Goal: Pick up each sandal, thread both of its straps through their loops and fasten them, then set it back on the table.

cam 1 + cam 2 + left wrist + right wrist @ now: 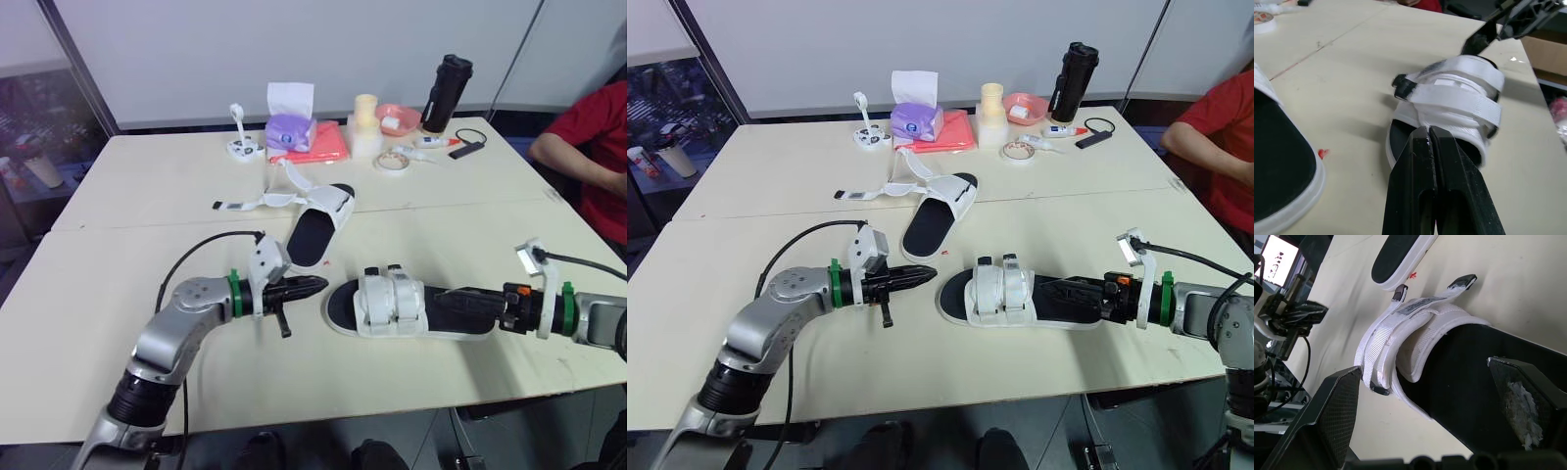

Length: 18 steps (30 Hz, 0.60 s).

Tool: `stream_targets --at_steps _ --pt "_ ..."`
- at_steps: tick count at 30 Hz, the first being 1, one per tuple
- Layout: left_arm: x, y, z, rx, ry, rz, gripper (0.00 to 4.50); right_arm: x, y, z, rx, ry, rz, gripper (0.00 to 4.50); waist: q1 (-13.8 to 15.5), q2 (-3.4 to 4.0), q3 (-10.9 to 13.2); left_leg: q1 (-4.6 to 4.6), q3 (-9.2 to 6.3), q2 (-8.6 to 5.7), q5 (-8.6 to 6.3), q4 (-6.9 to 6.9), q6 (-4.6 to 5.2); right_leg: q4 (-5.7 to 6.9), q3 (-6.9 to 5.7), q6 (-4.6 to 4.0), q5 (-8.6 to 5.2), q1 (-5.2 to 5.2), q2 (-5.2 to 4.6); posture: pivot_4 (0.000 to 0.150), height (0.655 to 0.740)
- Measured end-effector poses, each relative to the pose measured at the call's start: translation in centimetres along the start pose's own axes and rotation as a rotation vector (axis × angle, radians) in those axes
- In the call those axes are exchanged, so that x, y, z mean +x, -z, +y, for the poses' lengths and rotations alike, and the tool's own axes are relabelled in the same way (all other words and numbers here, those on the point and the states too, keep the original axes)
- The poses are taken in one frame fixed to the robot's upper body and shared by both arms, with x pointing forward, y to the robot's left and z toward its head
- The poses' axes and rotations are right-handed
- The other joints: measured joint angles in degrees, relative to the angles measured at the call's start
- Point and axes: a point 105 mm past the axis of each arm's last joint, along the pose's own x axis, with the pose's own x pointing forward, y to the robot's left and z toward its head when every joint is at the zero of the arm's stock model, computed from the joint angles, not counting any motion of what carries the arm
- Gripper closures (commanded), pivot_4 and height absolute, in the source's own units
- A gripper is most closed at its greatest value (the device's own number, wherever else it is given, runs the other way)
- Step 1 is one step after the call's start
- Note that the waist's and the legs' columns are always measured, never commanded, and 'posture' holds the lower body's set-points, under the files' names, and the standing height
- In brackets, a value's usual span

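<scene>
Sandal [407,308], both straps looking fastened, lies lower centre on the desk [127,186]. The right hand [1422,372] straddles its heel end with fingers apart, probably to steady or lift it. The left hand [318,285], fingers together, points at its toe. The second sandal [318,225], straps loose, lies just above, unobstructed.

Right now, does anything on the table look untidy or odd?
Yes. The far sandal has its straps loose, trailing across the table, while those of the near sandal are closed.
</scene>
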Motion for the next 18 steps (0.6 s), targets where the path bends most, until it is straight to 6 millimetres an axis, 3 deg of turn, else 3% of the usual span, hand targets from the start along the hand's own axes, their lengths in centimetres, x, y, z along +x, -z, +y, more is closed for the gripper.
stream_targets --at_steps 7,11,18 --pt "-1.8 1.0 -1.2 0.017 0.035 0.098 4.5 0.4 0.5 0.7 0.053 -0.054 0.025 0.02 0.05 0.0 0.11 0.0 0.0 0.01 0.0 0.01 0.0 0.01 0.01 0.0 0.0 0.01 0.0 0.15 0.74" --pt "-2.1 0.8 -2.0 0.045 0.083 0.128 4.5 1.8 1.8 0.9 0.093 -0.102 0.071 0.02 0.02 0.01 0.14 0.0 0.02 0.0 0.0 0.02 0.0 0.01 0.02 0.0 0.0 0.01 0.0 0.15 0.74" --pt "-2.1 1.1 -2.2 0.043 0.097 0.146 4.5 3.5 1.1 1.1 0.126 -0.171 0.045 0.02 -0.04 0.03 0.23 0.0 0.01 0.02 0.0 0.02 0.0 0.04 0.02 0.0 0.0 -0.01 0.01 0.15 0.74"
